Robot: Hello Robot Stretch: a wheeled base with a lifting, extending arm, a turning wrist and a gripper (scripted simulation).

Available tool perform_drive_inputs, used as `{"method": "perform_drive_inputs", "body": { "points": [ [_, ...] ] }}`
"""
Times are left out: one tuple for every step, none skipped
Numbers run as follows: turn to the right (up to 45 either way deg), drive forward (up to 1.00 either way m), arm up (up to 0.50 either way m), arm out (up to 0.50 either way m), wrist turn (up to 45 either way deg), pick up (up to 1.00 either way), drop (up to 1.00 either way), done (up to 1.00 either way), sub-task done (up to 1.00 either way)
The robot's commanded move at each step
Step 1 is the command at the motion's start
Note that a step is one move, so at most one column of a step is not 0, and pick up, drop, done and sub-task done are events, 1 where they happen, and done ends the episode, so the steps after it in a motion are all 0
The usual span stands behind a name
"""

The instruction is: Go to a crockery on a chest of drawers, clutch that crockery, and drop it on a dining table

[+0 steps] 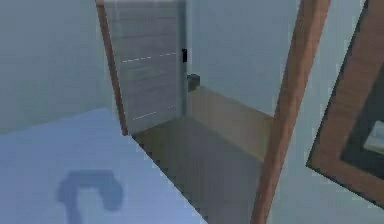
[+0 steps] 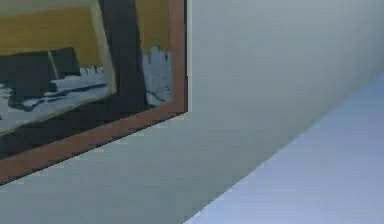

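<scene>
Wood-framed doorway ahead: early stage, crockery not located

Judging from these views, I'm on the go-to step. I can't pick out a chest of drawers, so the grab and the drop on the dining table are both left to do. Where the crockery is, I cannot tell. State of my tool: cannot tell either, no claim made.

Forward view: grey panelled door (image 1: 150, 65) with a dark handle (image 1: 184, 57) at its right edge, set in a brown wooden frame (image 1: 112, 70). Brown floor (image 1: 200, 165) runs from the door toward me. Just right of the door, low down, sits a small dark object (image 1: 194, 82), too small to name. It is at the far end of a tan strip (image 1: 235, 118) along the wall; ledge or floor, can't say. A tall wooden post (image 1: 290, 110) cuts the right part top to bottom. Right of it is a framed picture (image 1: 360, 115). A pale blue flat surface (image 1: 60, 160) covers the lower left; bed or tabletop, can't say.

Arm side view: likely the same framed picture (image 2: 80, 75), yellow and dark, on a plain grey wall (image 2: 260, 80). Pale blue surface (image 2: 320, 170) at the lower right.

In the way, as I judge it: pale surface close on the forward left, post close on the right, wall close on the arm side. The floor lane toward the door looks like the one passable gap. Whether the door stands ajar I can't tell.
</scene>
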Motion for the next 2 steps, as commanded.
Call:
{"method": "perform_drive_inputs", "body": {
  "points": [
    [0.0,0.95,0.0,0.0,0.0,0.0,0.0,0.0,0.0],
    [30.0,0.0,0.0,0.0,0.0,0.0,0.0,0.0,0.0]
  ]
}}
